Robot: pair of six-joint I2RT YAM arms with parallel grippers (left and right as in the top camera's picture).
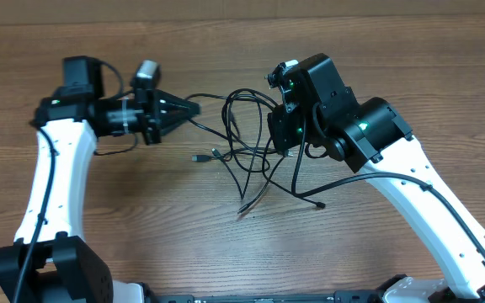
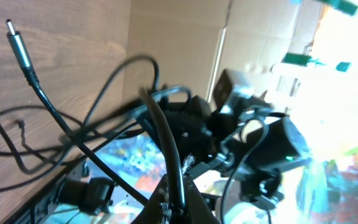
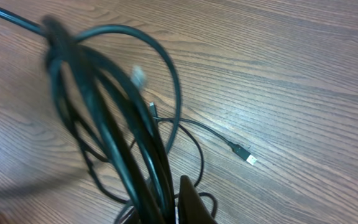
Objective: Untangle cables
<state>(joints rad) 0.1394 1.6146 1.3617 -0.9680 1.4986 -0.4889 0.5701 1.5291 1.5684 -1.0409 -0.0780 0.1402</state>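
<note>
In the overhead view, the cables [image 1: 247, 150] are seen as a loose tangle of thin black loops hanging from the right tool over the wooden tabletop [image 1: 141, 223], in the middle between the two arms. Several plug ends are spread out of the tangle toward the near edge, one of them at the left [image 1: 199, 157]. The left tool [image 1: 192, 108] is pointed at the tangle from the left, its jaws are closed to a point, and two strands are led from its tip into the loops. The right tool [image 1: 283, 136] is set against the right side of the tangle, where several strands are gathered; its jaws are hidden under the wrist from this angle. In the left wrist view, the left tool [image 2: 178, 200] is shown clamped on a thick-looking black strand of the cables [image 2: 159, 121], which is carried up and away from the fingers across other strands. A plug with a metal tip [image 2: 15, 41] is seen above the tabletop [image 2: 79, 31], and the right arm [image 2: 263, 146] is visible behind the strands. In the right wrist view, the right tool [image 3: 174, 206] is shown closed on a bundle of the cables [image 3: 107, 134], which are drawn up from the fingers in blurred loops, while a plug with a pale tip [image 3: 245, 155] is left lying flat on the tabletop [image 3: 291, 62].
</note>
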